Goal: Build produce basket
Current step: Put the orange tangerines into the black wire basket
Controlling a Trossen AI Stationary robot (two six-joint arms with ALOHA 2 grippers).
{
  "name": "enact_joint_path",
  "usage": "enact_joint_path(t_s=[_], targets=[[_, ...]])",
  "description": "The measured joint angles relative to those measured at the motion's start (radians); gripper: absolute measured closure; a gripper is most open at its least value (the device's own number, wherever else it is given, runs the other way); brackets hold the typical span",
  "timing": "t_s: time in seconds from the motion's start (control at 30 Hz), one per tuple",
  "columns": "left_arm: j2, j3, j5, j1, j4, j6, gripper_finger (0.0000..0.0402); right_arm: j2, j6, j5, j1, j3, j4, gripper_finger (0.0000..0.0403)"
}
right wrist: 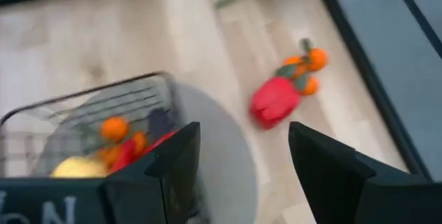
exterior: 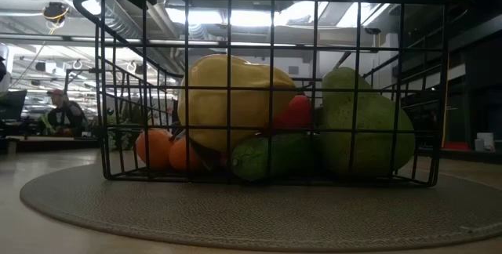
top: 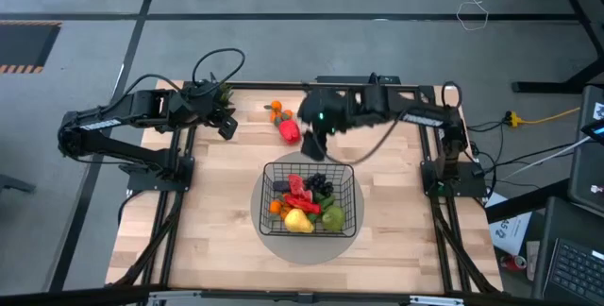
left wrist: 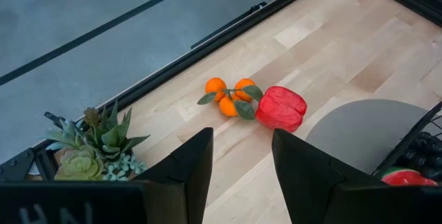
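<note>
The black wire basket (top: 310, 198) sits on a grey round mat (top: 283, 246) and holds a yellow fruit, a green pear, oranges, red pieces and dark grapes. A red pepper (top: 290, 131) lies on the wood beside a leafy cluster of small oranges (top: 276, 111), toward the far edge. My right gripper (top: 314, 142) hovers open above the table between the pepper and the basket's far rim. My left gripper (top: 227, 123) is open at the far left, well short of the oranges. In the left wrist view the pepper (left wrist: 281, 108) and oranges (left wrist: 228, 97) lie ahead of the open fingers.
A leafy green succulent sprig (left wrist: 90, 149) sits at the table's far left corner by my left arm. The low view shows the basket (exterior: 267, 89) close up on the mat (exterior: 259, 207). Bare wood lies to the left and right of the mat.
</note>
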Motion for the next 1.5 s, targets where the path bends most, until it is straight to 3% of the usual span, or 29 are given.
enact_joint_path(t_s=[0.3,0.73,1.0,1.5], targets=[[0.000,0.000,0.000,0.000,0.039,0.000,0.0256,0.088,0.005,-0.048,-0.170,-0.001,0.102,0.0181],[0.000,0.001,0.000,0.000,0.055,-0.001,0.0256,0.398,-0.042,-0.039,-0.235,-0.002,0.508,0.0181],[0.000,0.001,0.000,0.000,0.051,-0.001,0.0256,0.524,0.011,-0.037,-0.280,-0.003,0.535,0.0181],[0.000,0.001,0.000,0.000,0.139,0.000,0.0256,0.564,0.008,-0.045,-0.324,-0.004,0.517,0.0181]])
